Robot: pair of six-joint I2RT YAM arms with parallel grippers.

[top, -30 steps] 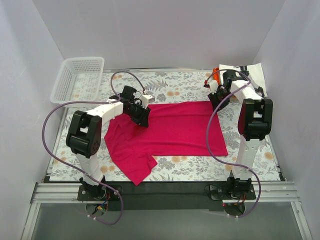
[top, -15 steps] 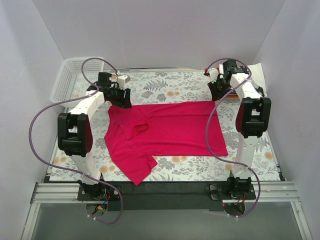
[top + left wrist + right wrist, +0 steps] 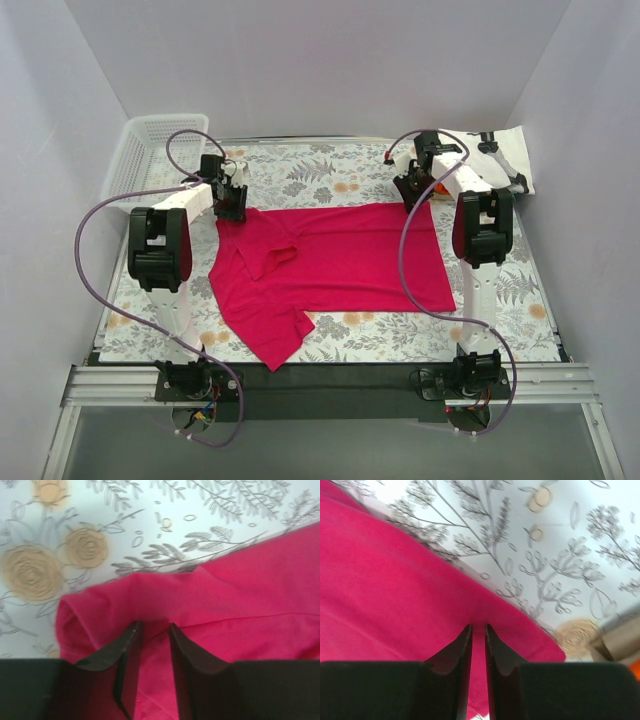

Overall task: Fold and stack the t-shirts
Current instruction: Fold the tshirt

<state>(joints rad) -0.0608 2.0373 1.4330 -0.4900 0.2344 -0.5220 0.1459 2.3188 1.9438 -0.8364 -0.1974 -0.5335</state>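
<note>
Top external: crimson-pink t-shirt (image 3: 340, 260) spread flat between both grippers. Left gripper (image 3: 154, 626) jaws narrowly apart, shirt corner beneath tips; hold unclear. Right gripper (image 3: 478, 626) jaws nearly closed at hem edge; hold unclear. Likely first fold; next: pinch both corners, lift together.

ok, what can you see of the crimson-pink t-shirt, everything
The plain crimson-pink cloth t-shirt lies spread flat on the floral-print tablecloth, sleeve end left, hem right. Its near sleeve sticks out toward the arm bases, and a small raised fold sits near the left end. The left hand and right hand sit at its far corners; grip unclear.
</note>
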